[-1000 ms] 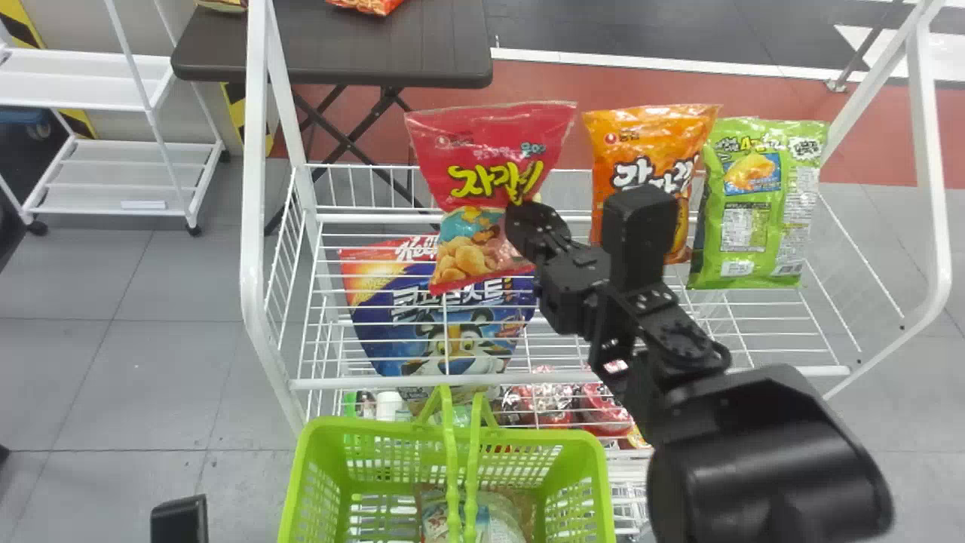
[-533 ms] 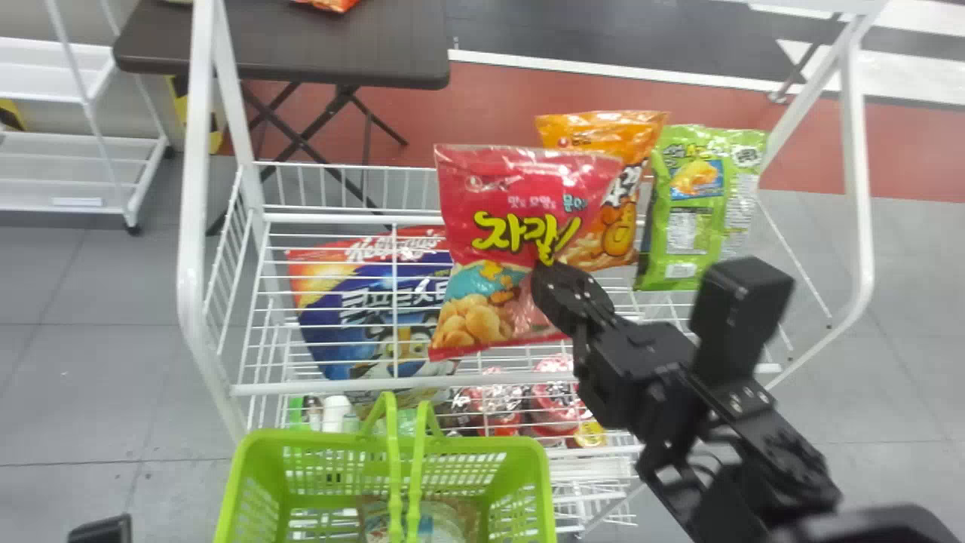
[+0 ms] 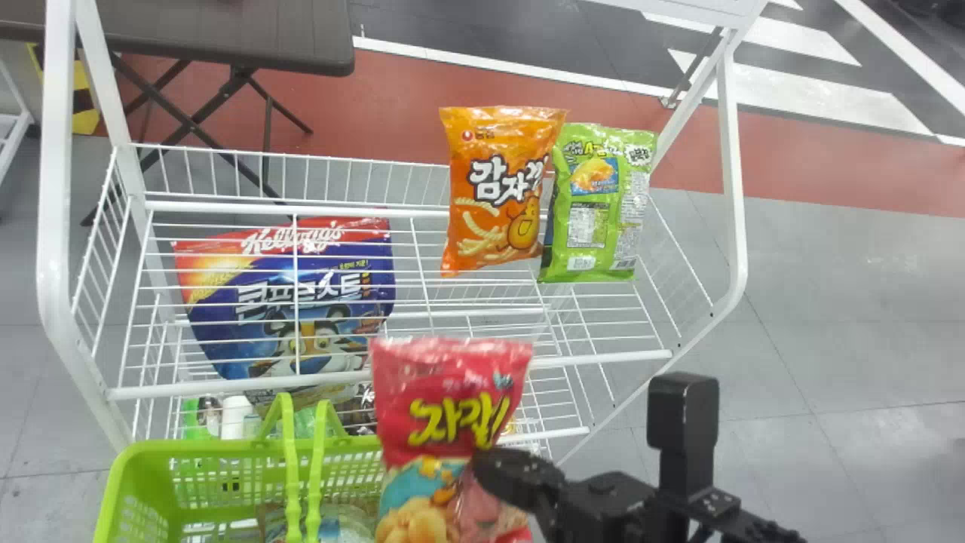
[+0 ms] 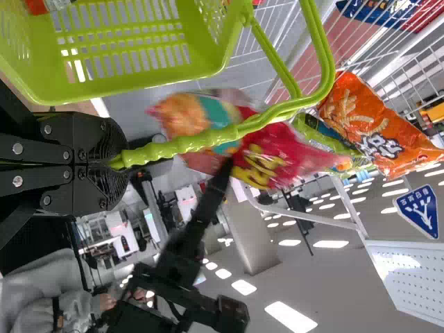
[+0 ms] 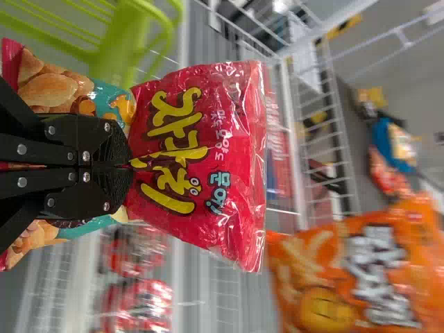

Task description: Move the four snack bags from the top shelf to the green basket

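Observation:
In the head view my right gripper (image 3: 494, 464) is shut on the red snack bag (image 3: 445, 400), held upright just right of the green basket (image 3: 136, 483), in front of the rack. The right wrist view shows the gripper (image 5: 125, 164) pinching the middle of the red bag (image 5: 201, 152). On the top shelf (image 3: 482, 294) stand the orange bag (image 3: 494, 204) and, touching its right side, the green bag (image 3: 595, 204). My left gripper (image 4: 118, 163) is shut on the basket's handle (image 4: 180, 143). A bag (image 3: 339, 524) lies inside the basket.
A blue cereal bag (image 3: 301, 302) stands at the rack's left, behind the wire front. Round red packs (image 5: 139, 305) sit on a lower shelf. White posts (image 3: 56, 188) frame the rack, and a dark table (image 3: 226, 38) stands behind.
The red bag has come off the shelf area toward the basket in my right gripper, lower and nearer. The head view has shifted, so rack and basket appear farther left.

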Controlling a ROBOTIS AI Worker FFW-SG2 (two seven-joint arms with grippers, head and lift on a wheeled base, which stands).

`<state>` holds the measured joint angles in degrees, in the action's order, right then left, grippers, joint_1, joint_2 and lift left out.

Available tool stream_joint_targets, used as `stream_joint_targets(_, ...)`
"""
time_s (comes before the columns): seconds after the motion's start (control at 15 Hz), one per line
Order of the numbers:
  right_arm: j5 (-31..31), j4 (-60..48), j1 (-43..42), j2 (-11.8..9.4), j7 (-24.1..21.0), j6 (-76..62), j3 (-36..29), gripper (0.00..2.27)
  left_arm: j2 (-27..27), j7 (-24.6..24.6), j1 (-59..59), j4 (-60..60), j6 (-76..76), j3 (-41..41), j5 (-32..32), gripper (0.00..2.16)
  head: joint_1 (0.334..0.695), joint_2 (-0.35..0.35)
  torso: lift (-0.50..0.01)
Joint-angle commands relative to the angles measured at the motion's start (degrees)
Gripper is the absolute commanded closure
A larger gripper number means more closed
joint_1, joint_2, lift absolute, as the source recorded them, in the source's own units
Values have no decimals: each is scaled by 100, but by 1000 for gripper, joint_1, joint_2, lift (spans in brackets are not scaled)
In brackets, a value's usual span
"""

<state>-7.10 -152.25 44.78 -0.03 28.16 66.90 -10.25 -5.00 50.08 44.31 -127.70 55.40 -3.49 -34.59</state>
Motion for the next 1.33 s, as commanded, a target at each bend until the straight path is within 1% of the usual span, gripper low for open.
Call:
stream_joint_targets(0.0, -90, 240, 31, -6, 110, 127, -3, 2044, 43, 2, 7, -1, -7, 33, 40, 1160, 695, -350, 0)
stream_joint_targets(0.13, -222, 451, 31, -6, 128, 320, 76, 2044, 78, -7, -2, -1, -7, 59, 66, 1160, 695, -350, 0)
stream_joint_targets(0.33, -266, 864, 31, -6, 198, 215, 383, 2044, 78, 2, -2, -10, -7, 68, 66, 1160, 695, -350, 0)
stream_joint_targets(0.53, -240, 952, 31, -14, 268, 215, 647, 2044, 69, 11, 33, -62, -7, 68, 66, 1160, 695, -350, 0)
stream_joint_targets(0.73, -169, 1075, 22, -32, 233, 197, 735, 2034, 69, 28, 69, -115, -7, 68, 66, 1160, 695, -307, 0)
stream_joint_targets(0.8, -196, 1110, 5, -32, 172, 197, 717, 1757, 69, 28, 69, -115, -7, 68, 66, 1160, 695, -299, 0)
stream_joint_targets(0.87, -222, 1137, -4, -32, 145, 197, 682, 930, 69, 28, 69, -106, -7, 68, 66, 1160, 695, -301, 0)
stream_joint_targets(0.93, -222, 1137, -4, -32, 145, 197, 665, -1, 69, 28, 69, -115, -7, 68, 66, 1160, 695, -305, 0)
stream_joint_targets(1.07, -222, 1137, -48, -32, 145, 144, 630, -1, 78, 20, 69, -115, -7, 94, 110, 1156, 695, -318, 0)
stream_joint_targets(1.13, -222, 1137, -83, -32, 145, 109, 612, 39, 87, 11, 69, -115, -7, 94, 119, 1156, 695, -323, 0)
stream_joint_targets(1.27, -178, 1189, -110, -32, 137, -559, 603, 63, 96, 20, 77, -115, -7, 103, 137, 1160, 695, -326, 0)
